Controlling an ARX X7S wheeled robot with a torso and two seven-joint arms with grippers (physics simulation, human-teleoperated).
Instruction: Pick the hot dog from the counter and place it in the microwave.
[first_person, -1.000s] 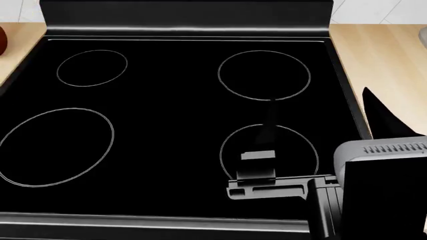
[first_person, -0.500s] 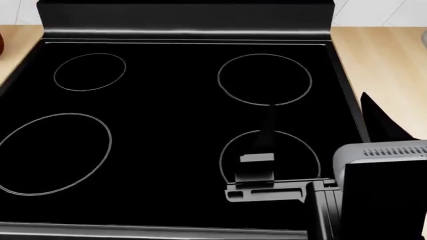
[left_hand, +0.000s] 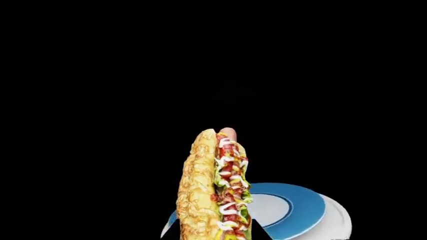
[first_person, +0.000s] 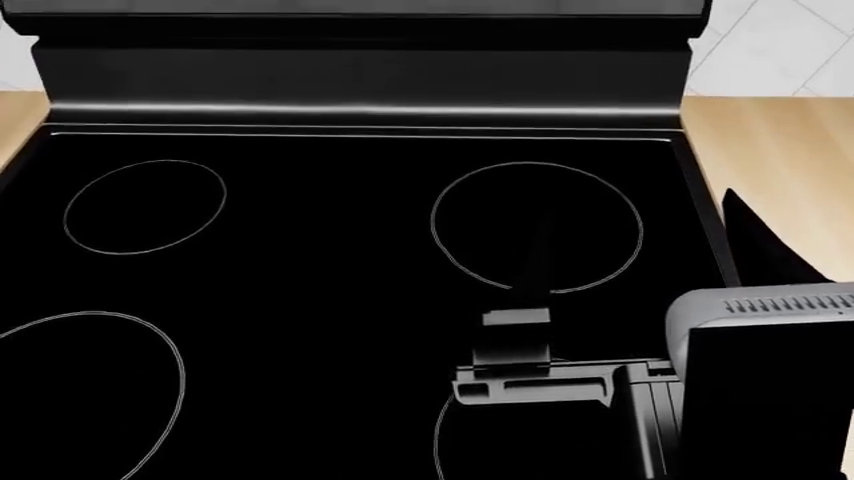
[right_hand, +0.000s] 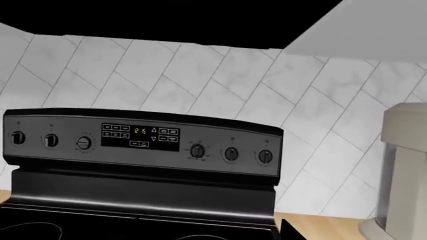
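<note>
My left wrist camera is showing the hot dog (left_hand: 212, 190) standing on end against near-total black, its yellow bun on one side and the sausage with red, green and white toppings on the other. A blue plate (left_hand: 293, 210) with a pale centre is lying just behind its lower end, and the hot dog is overlapping the plate's edge in this view; I cannot tell whether the 2 are touching, nor whether anything is lying on the plate. Dark shapes at the base of the bun may be my left fingers, but they are too black to read, so I cannot tell whether my left gripper is clenched on the hot dog or released. From my head, I am looking down on the black stovetop (first_person: 334, 260) with 4 ring outlines, and strips of the counter (first_person: 781, 160) are showing at both sides. My right gripper (first_person: 534, 375) is hanging over the stovetop near the front right ring; its jaws are not readable, so I cannot tell its state either. My right wrist camera is facing the stove's control panel (right_hand: 140, 142) with 6 knobs and a small lit display, marbled wall tiles (right_hand: 200, 80) above it, and a beige appliance (right_hand: 403, 170) standing on the counter beside the stove.
</note>
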